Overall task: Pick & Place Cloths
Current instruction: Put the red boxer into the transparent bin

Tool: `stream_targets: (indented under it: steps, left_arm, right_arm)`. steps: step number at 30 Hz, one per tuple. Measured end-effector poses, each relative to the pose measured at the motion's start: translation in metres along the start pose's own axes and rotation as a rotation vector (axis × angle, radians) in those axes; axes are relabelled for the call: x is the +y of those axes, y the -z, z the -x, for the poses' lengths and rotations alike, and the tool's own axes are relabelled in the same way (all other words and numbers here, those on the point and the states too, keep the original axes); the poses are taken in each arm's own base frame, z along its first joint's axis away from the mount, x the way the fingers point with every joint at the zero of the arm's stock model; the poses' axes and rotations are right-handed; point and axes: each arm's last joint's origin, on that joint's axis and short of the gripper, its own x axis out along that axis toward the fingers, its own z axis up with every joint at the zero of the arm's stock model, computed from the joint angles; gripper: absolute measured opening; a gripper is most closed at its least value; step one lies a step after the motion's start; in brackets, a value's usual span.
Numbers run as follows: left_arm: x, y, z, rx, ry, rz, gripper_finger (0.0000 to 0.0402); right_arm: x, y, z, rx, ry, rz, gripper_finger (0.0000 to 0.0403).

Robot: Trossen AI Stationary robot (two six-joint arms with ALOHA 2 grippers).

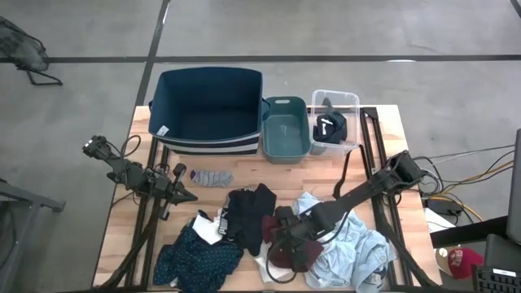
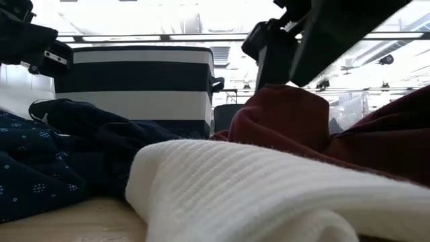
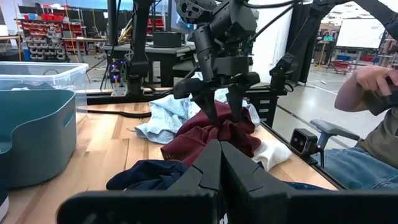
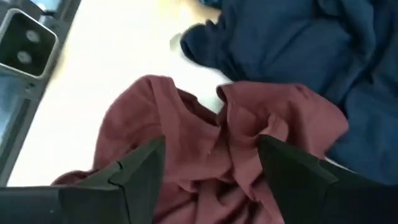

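- The maroon cloth (image 4: 205, 149) lies bunched in the heap of cloths at the near middle of the table (image 1: 244, 167), with a black piece (image 1: 248, 213) just beside it, a light blue shirt (image 1: 354, 248) on its other side and a white piece (image 2: 242, 195) under its edge
- The right gripper (image 4: 211, 171) is down on the maroon cloth, fingers spread to either side of a raised fold and not yet closed on it
- By my reading the step is the grasp on this piece; the next move calls for pressing the fingers together on the fold alone, then lifting straight up so the neighbours do not drag along
- The left gripper (image 1: 181, 194) waits near the left side by the small grey sock (image 1: 212, 177), fingers pressed together on nothing
- The big navy bin (image 1: 207, 110) at the far edge stands open, with bare table between it and the heap, so the carry path looks free
- The dotted piece (image 1: 195, 256) sits close to the near edge and could slip off
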Motion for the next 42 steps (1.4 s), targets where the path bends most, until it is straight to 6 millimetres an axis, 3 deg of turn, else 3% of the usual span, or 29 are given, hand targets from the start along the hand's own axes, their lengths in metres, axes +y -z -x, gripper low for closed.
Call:
stream_targets:
  steps: [11,21,31,42]
  left_arm:
    - [0.000,0.000,0.000,0.000,0.000,0.000,0.0003]
    - [0.000,0.000,0.000,0.000,0.000,0.000,0.0003]
    - [0.000,0.000,0.000,0.000,0.000,0.000,0.0003]
    - [0.000,0.000,0.000,0.000,0.000,0.000,0.0003]
  right_arm:
    - [0.002,0.008,-0.021,0.048,0.002,0.014,0.0212]
    - [0.002,0.010,-0.029,0.063,0.010,0.048,0.0126]
    - [0.003,0.000,-0.010,0.000,-0.002,0.097,0.0018]
    - [0.004,-0.008,0.028,-0.048,0.016,0.120,0.0013]
